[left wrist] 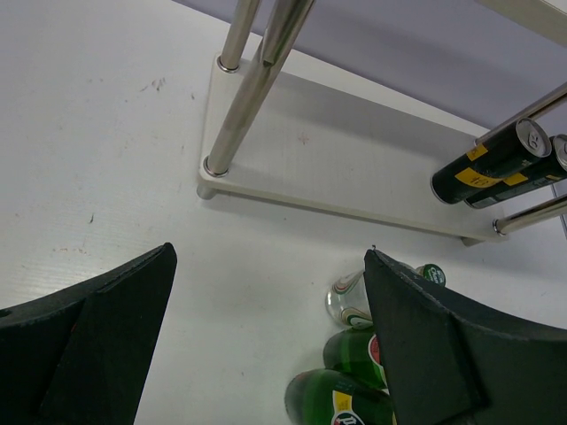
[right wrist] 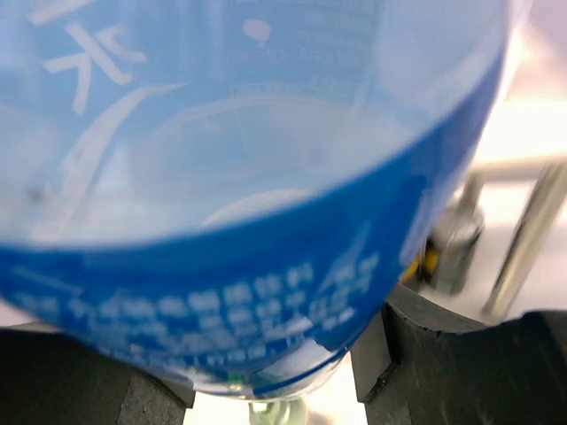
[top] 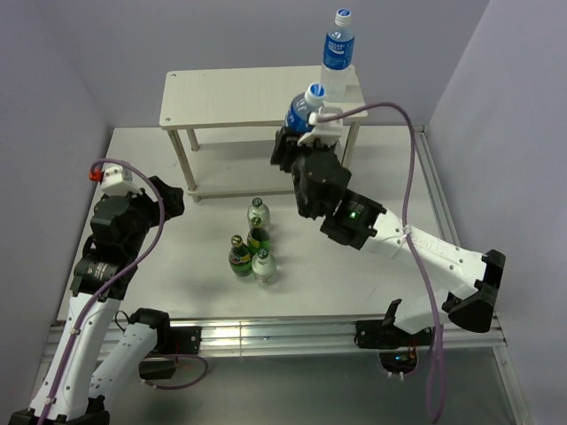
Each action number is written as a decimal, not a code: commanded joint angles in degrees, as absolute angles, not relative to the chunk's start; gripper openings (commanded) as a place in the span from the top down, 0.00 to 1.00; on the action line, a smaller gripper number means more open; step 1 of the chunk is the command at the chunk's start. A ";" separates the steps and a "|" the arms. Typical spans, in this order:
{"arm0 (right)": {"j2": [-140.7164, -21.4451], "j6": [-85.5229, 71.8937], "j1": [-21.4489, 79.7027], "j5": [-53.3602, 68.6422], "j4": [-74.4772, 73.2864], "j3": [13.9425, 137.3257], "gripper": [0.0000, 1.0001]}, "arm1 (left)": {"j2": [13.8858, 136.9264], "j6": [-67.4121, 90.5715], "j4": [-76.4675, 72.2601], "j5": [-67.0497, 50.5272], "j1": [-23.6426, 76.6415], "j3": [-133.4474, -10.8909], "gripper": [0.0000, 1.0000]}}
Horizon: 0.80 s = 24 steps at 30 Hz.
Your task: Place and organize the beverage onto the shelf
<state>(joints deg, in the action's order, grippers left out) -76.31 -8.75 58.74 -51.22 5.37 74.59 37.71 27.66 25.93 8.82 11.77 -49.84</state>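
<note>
The pale wood shelf [top: 230,96] stands at the back of the table. One blue-label clear bottle [top: 337,51] stands upright on its top board at the right end. My right gripper [top: 296,142] is shut on the second blue-label bottle [top: 304,110], held tilted at the top board's front edge, left of the first; it fills the right wrist view [right wrist: 248,177]. Two green bottles [top: 240,257] [top: 259,237] and two small clear bottles [top: 257,210] [top: 264,266] stand clustered on the table. My left gripper [top: 170,200] is open and empty, left of the cluster; its wrist view shows the bottles [left wrist: 350,350] by the right finger [left wrist: 452,354].
Two dark cans with yellow labels [left wrist: 496,161] sit on the shelf's lower board [left wrist: 337,150] at its right end. Metal shelf legs [left wrist: 235,115] rise at the left. Purple walls close in the table on three sides. A metal rail [top: 283,332] runs along the near edge.
</note>
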 commanded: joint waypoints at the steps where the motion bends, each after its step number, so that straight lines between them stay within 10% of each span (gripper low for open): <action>1: -78.90 1.82 58.19 -53.00 4.39 87.84 1.00 | 37.00 26.98 24.26 7.73 11.34 -50.63 0.06; 13: -101.94 -3.78 38.95 -37.45 -16.33 127.14 1.00 | 36.48 27.60 25.40 8.44 10.99 -51.15 0.01; 24: -106.00 -6.24 34.81 -35.51 -15.47 127.71 1.00 | 35.95 27.42 25.22 8.26 10.72 -51.06 0.02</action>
<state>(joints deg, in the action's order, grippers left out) -110.24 -5.15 35.20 -36.10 -22.59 125.25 36.58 27.73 26.02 8.80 11.16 -49.87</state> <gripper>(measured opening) 0.623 0.984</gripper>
